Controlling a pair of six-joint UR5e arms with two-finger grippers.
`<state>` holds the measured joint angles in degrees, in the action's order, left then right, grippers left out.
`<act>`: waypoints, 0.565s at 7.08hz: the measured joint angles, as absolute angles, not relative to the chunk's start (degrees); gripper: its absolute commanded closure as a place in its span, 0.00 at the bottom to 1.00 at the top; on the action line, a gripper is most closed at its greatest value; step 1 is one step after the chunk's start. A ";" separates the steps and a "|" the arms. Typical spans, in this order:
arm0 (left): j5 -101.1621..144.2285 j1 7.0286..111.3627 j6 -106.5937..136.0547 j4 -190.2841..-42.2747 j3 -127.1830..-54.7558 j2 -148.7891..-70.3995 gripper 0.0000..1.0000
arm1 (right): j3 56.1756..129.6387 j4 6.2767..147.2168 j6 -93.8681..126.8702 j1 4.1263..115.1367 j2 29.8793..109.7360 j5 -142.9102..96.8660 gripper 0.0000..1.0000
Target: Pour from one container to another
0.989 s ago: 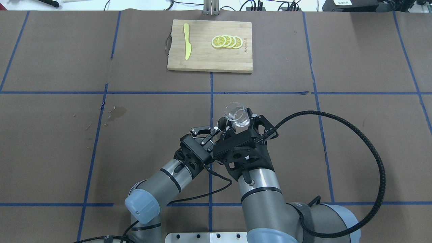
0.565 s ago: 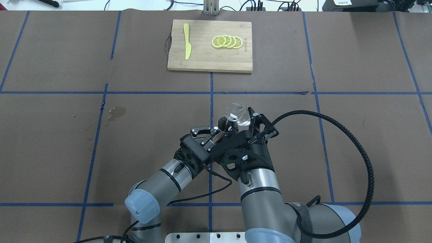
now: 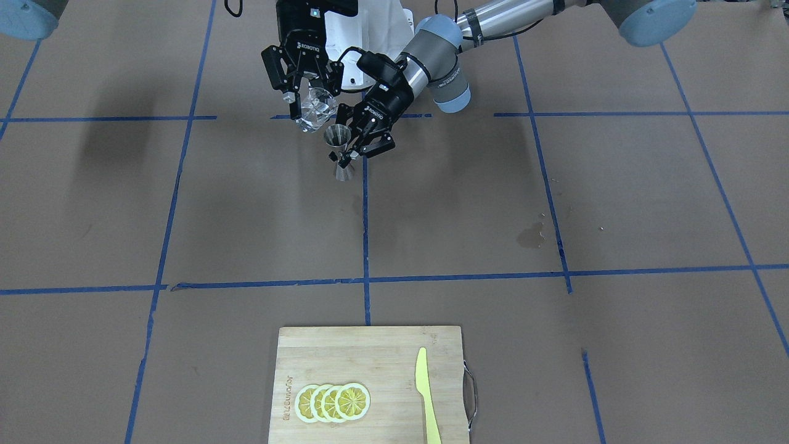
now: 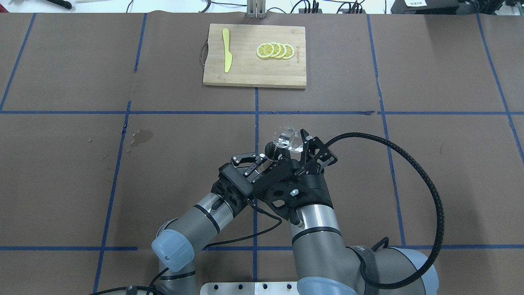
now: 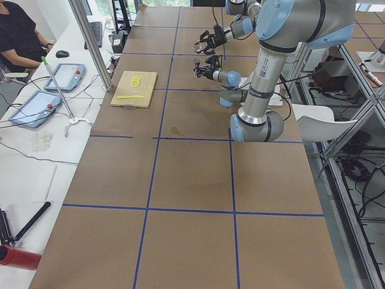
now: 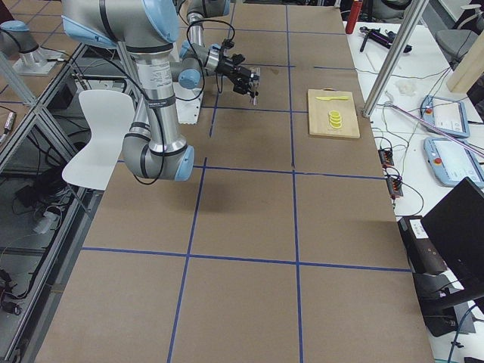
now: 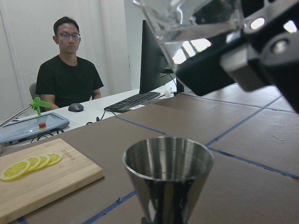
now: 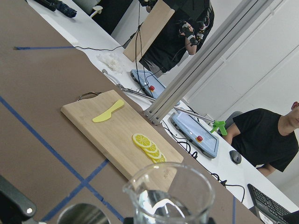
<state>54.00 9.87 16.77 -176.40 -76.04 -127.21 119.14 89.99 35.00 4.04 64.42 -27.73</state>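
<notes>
My right gripper (image 3: 308,92) is shut on the clear glass measuring cup (image 3: 317,114), held tilted in the air with its spout toward the steel jigger (image 3: 338,134). My left gripper (image 3: 349,152) is shut on the jigger's narrow waist and holds it upright well above the table. In the overhead view the cup (image 4: 286,136) sits just right of and beyond the jigger's mouth (image 4: 270,148). The left wrist view has the jigger (image 7: 168,177) low in the middle, with the tilted cup (image 7: 191,23) above it. In the right wrist view the cup's rim (image 8: 170,193) fills the bottom.
A wooden cutting board (image 4: 245,69) at the table's far side carries lemon slices (image 4: 275,51) and a yellow knife (image 4: 226,50). A damp stain (image 4: 141,137) marks the paper to the left. The right arm's black cable (image 4: 425,180) loops out to the right. A person (image 7: 70,74) sits beyond the table.
My right wrist has rolled further and the glass cup has tipped more toward the jigger. The left gripper and the jigger have stayed in place.
</notes>
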 measured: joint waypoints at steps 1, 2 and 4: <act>53.98 9.86 16.75 -176.40 -76.03 -127.24 1.00 | 119.15 90.56 34.35 4.04 64.37 -27.38 1.00; 53.97 9.85 16.76 -176.40 -76.03 -127.25 1.00 | 119.10 90.84 33.68 4.04 64.19 -27.17 1.00; 54.02 9.84 16.78 -176.39 -76.08 -127.26 1.00 | 119.07 91.03 31.95 4.10 63.79 -26.96 1.00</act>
<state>54.02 9.84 16.78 -176.39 -76.08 -127.26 119.07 91.03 31.95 4.10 63.79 -26.96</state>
